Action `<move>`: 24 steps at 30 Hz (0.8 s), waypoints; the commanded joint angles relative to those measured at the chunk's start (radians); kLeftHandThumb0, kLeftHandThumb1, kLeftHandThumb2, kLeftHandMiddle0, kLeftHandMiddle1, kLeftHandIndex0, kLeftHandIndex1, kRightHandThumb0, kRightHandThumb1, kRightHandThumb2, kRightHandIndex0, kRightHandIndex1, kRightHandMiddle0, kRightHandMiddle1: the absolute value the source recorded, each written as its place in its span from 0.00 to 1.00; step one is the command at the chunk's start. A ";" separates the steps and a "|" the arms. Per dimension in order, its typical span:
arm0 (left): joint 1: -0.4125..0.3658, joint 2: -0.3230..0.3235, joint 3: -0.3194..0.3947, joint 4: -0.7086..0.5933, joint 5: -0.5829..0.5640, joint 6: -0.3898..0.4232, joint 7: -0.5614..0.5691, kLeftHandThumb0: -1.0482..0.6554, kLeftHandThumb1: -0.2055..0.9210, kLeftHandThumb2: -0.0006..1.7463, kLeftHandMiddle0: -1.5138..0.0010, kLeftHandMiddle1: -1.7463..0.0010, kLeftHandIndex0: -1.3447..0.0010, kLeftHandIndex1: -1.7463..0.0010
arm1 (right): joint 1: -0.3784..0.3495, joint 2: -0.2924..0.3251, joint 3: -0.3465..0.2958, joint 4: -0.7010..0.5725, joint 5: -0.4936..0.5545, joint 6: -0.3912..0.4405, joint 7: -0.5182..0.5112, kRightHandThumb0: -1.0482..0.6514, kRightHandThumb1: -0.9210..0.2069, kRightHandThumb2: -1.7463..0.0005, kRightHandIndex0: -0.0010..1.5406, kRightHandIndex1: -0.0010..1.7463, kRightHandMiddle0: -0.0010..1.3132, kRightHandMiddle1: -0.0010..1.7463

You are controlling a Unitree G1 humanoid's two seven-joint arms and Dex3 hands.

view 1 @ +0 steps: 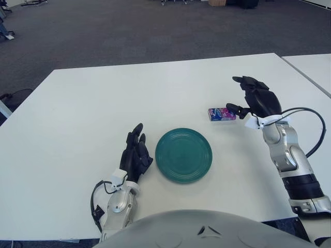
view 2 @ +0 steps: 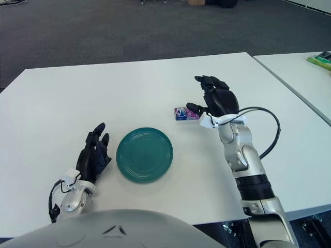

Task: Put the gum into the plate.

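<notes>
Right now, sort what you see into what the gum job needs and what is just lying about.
Job:
- gum pack, on the white table, beyond the plate to the right
- green plate, holding nothing
- right hand, open, beside the gum

Not part of it:
- left hand, idle, left of the plate
- green item on the neighbouring table
</notes>
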 commanded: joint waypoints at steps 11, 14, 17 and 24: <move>0.013 -0.005 -0.005 0.008 -0.021 0.024 -0.004 0.06 1.00 0.55 0.82 1.00 1.00 0.67 | -0.176 -0.059 0.143 0.215 -0.021 -0.115 0.056 0.10 0.00 0.64 0.12 0.00 0.00 0.30; 0.014 -0.006 -0.014 0.007 -0.009 0.019 0.002 0.07 1.00 0.56 0.82 1.00 1.00 0.67 | -0.212 -0.061 0.172 0.280 -0.026 -0.146 0.048 0.10 0.00 0.64 0.11 0.00 0.00 0.29; 0.018 -0.007 -0.027 -0.003 0.007 0.023 0.008 0.07 1.00 0.57 0.83 1.00 1.00 0.67 | -0.229 -0.067 0.193 0.306 -0.028 -0.170 0.043 0.09 0.00 0.63 0.11 0.00 0.00 0.29; 0.023 0.000 -0.023 -0.014 0.001 0.033 0.007 0.07 1.00 0.58 0.84 1.00 1.00 0.68 | -0.235 -0.072 0.229 0.346 -0.023 -0.210 0.046 0.09 0.00 0.63 0.11 0.00 0.00 0.29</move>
